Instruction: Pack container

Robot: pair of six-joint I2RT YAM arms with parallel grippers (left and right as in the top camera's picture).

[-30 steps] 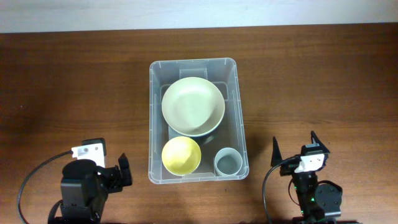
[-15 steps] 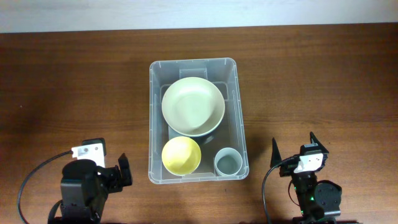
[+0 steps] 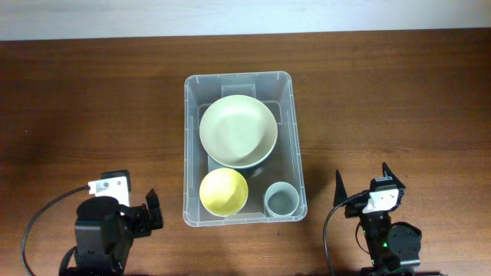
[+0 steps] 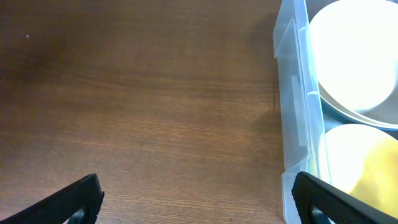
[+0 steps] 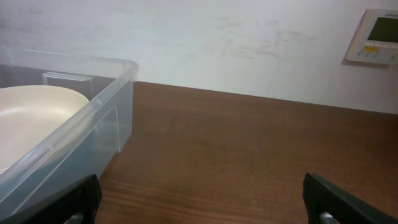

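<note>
The container [image 3: 186, 138], a clear plastic bin, stands in the middle of the table. Inside it are a large pale green bowl [image 3: 238, 130], a small yellow bowl [image 3: 223, 191] and a grey cup [image 3: 281, 200]. My left gripper [image 4: 199, 200] hovers open over bare wood just left of the container's wall [image 4: 292, 112], with nothing between its fingers. The pale bowl [image 4: 354, 56] and the yellow bowl [image 4: 364, 165] show past that wall. My right gripper [image 5: 202, 200] is open and empty near the table's front right, and the container's corner [image 5: 74, 143] lies to its left.
The brown wooden table [image 3: 92, 107] runs back to a white wall [image 5: 217, 43] that carries a thermostat panel [image 5: 378, 36]. Black cables [image 3: 34, 230] loop beside both arm bases at the front edge.
</note>
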